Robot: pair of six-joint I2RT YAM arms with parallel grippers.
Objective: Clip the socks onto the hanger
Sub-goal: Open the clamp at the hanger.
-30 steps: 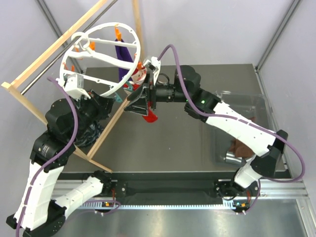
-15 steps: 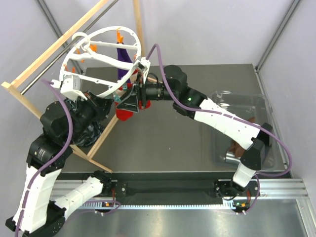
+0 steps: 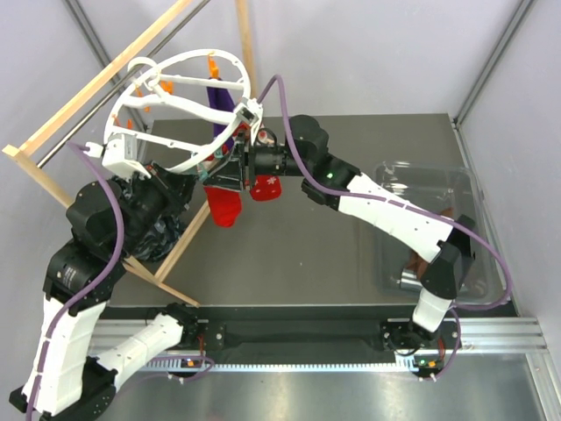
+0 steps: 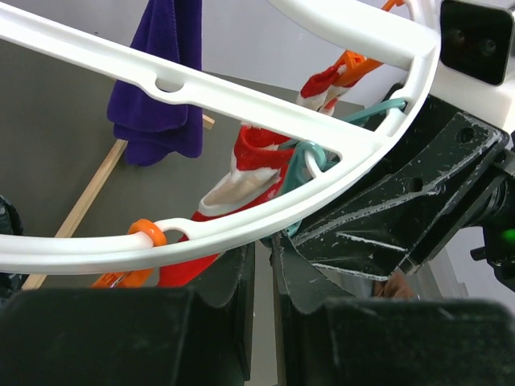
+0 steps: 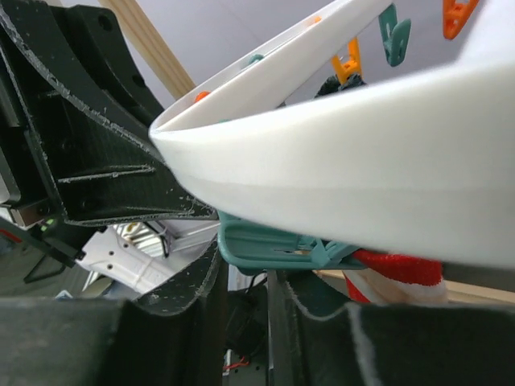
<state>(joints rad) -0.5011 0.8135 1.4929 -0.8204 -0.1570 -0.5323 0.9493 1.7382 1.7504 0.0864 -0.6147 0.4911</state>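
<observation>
One sock now hangs lower; left end effector, right end effector nearly closed.

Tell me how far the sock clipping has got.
Done: one sock appears caught in an orange clip on the hanger. In hand: the right gripper is at a teal clip with a second sock hanging there. Left: confirm that clip holds; I cannot tell yet.

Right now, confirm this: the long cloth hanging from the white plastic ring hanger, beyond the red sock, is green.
Not green: the long cloth hanging from the white plastic ring hanger beyond the red sock is purple, as the left wrist view shows.
</observation>
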